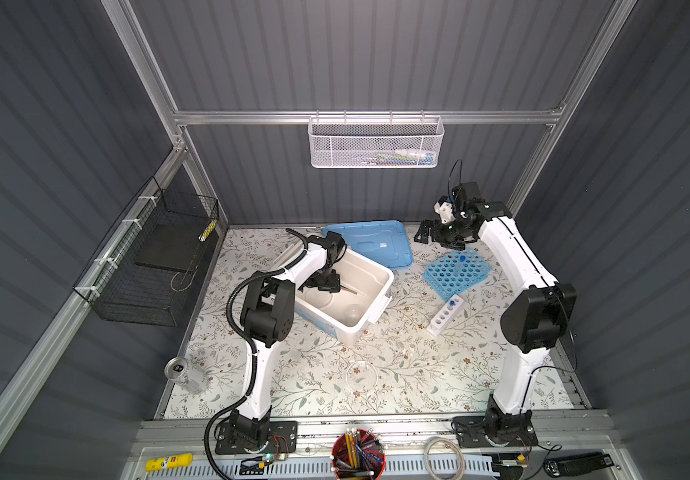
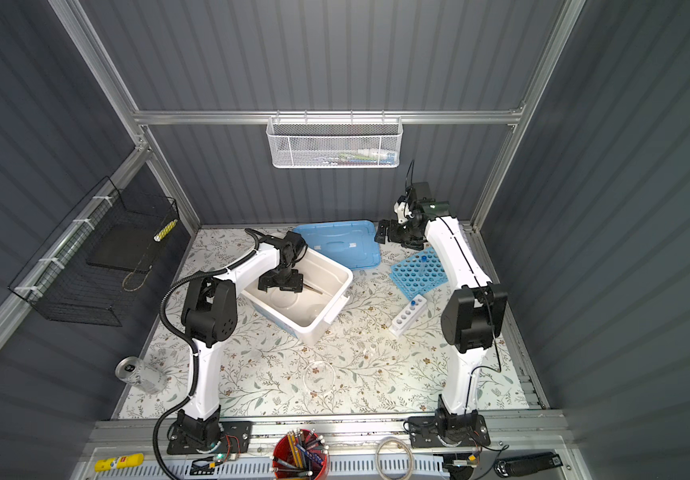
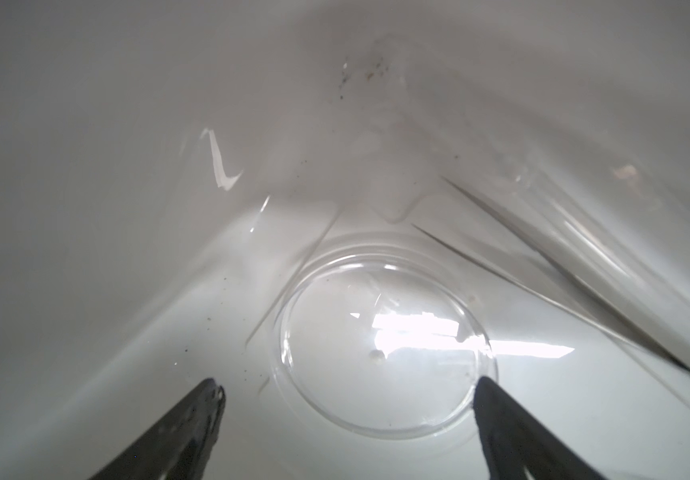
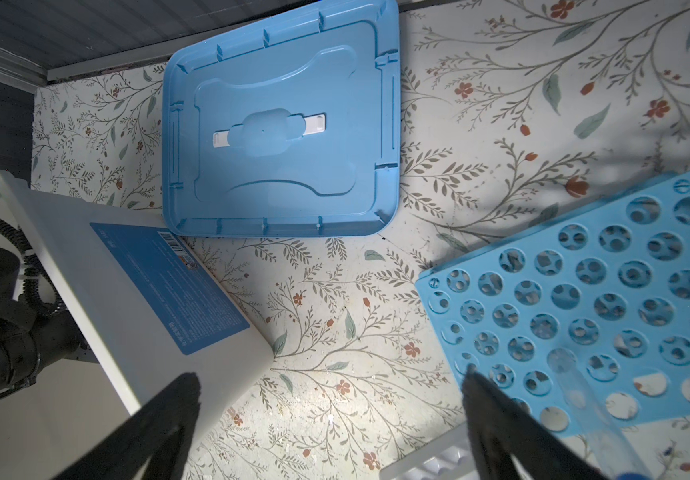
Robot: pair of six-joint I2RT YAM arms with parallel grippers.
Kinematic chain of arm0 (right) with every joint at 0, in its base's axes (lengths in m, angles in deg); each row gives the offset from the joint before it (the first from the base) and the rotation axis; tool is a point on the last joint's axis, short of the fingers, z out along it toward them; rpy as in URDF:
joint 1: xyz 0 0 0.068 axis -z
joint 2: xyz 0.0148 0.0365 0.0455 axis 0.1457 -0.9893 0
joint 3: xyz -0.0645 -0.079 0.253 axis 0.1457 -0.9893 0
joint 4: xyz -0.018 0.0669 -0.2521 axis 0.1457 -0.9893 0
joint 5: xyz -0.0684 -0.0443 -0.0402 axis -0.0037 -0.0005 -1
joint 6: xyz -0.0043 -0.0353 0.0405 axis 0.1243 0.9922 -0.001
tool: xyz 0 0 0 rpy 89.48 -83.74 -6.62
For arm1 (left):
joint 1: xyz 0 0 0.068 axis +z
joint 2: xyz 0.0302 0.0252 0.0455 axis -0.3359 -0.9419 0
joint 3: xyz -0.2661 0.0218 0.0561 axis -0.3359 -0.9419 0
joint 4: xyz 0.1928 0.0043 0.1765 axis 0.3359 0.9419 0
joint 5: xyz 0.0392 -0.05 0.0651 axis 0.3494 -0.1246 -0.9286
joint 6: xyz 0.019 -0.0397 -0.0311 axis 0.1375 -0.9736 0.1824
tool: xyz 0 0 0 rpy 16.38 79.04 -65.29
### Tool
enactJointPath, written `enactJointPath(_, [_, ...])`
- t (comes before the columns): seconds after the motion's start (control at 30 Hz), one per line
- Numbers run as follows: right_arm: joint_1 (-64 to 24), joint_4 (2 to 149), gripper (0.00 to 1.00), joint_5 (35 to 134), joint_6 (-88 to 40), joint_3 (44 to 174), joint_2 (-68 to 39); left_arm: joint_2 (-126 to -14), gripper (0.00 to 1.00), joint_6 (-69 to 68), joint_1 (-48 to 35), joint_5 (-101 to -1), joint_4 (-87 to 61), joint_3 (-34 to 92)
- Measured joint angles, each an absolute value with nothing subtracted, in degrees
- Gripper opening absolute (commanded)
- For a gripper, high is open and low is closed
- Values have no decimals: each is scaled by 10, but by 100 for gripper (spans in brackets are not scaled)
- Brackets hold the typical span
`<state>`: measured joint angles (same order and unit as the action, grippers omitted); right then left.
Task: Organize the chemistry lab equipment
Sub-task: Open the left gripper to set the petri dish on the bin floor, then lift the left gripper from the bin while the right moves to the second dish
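The left jaws are down inside the white bin (image 1: 370,272), spread wide and holding nothing. Right in front of them a round glass dish (image 3: 384,345) lies flat on the bin floor, with one fingertip (image 3: 501,411) at its rim and the other clear of it. Thin dark tweezers (image 1: 350,290) lie in the bin too, slanting along a wall. Over at the back, the right jaws hang above the bench (image 1: 418,374), apart and empty, between the bin and the blue rack (image 1: 457,274). One blue-capped tube (image 1: 462,259) stands in that rack, and another tube (image 1: 451,303) sits in the small white rack (image 1: 443,318). A second glass dish (image 1: 362,376) rests on the open bench near the front. The blue lid (image 1: 372,241) lies flat behind the bin.
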<state>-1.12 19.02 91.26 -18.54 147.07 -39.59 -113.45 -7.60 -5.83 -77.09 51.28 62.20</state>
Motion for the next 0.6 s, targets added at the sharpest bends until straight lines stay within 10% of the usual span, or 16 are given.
enactJointPath(0.6, [-22, 191, 97, 907, -190, 1418, -385, -999, 92, -72, -58, -783, 447, 557])
